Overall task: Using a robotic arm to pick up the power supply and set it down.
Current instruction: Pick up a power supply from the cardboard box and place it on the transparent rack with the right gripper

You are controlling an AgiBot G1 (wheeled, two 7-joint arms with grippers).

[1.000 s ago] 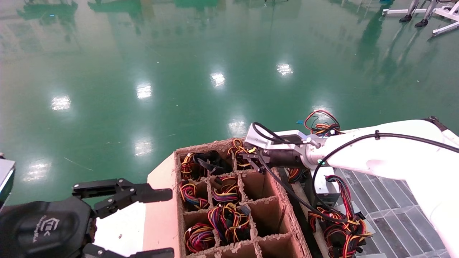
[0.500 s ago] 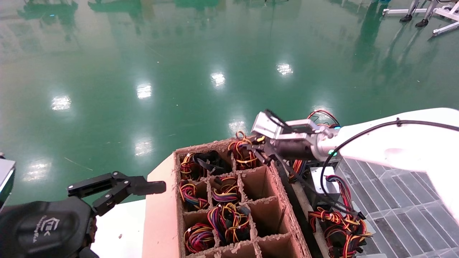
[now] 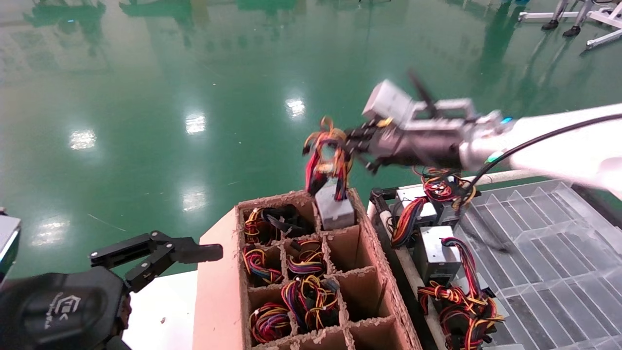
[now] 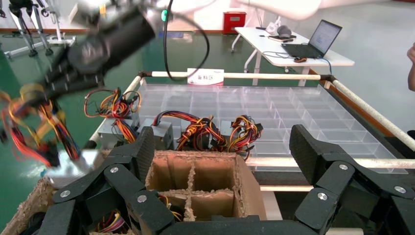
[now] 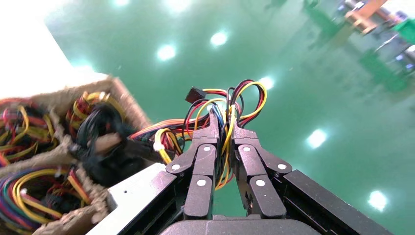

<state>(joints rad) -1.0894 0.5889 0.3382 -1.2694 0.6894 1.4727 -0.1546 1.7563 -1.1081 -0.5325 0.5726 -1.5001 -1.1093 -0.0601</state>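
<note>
The power supply point(image 3: 334, 210) hangs half out of the far right cell of the cardboard divider box point(image 3: 311, 272), its grey metal body upright with its long axis near vertical and its lower end still below the cell's frayed rim, so I judge it is not yet clear of the carton. It hangs directly below the right gripper point(image 3: 351, 145) by its wire bundle point(image 3: 324, 158) of red, orange, yellow and black leads, which runs straight up from the box. In the right wrist view the right gripper point(image 5: 224, 128) has its fingers pressed together on those wires, with only the strands between the pads; the metal case itself is not gripped. The robotic arm point(image 3: 549, 146) reaches in from the right, held above the carton's far edge. Just beside the carton to the right lies the clear compartment tray point(image 3: 544, 243), where other power supplies point(image 3: 435, 253) already stand with their looped leads. The set-down place therefore lies to the right of the hanging box, on the working arm's own side. Since the case dangles freely, it may swing or catch the cardboard wall during the carry. The left gripper point(image 3: 160, 255) is parked low at the near left of the carton, fingers spread apart and holding nothing, well away from the load.
</note>
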